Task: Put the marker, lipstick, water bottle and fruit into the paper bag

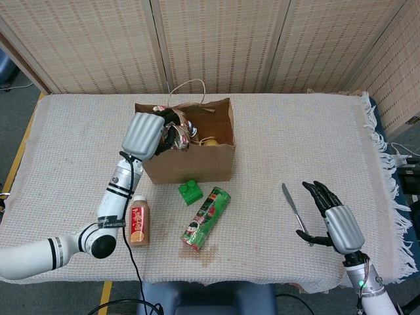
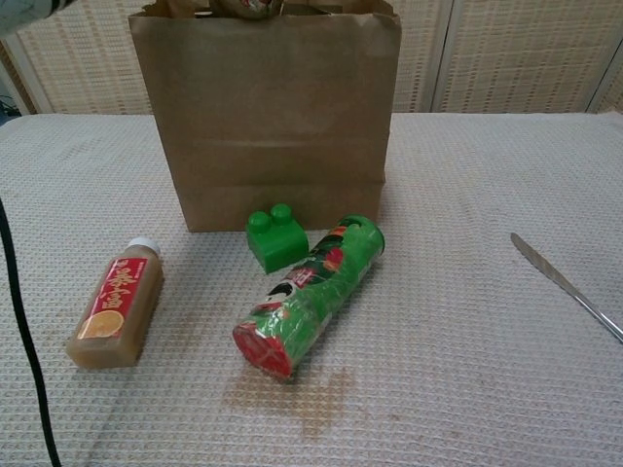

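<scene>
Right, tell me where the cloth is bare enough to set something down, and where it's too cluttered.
Bare: the wide stretch right of the paper bag, back from the knife to the far edge, and the strip left of the bag, behind the juice bottle. Crowded: just in front of the bag, where the green block, green snack tube and juice bottle lie.
</scene>
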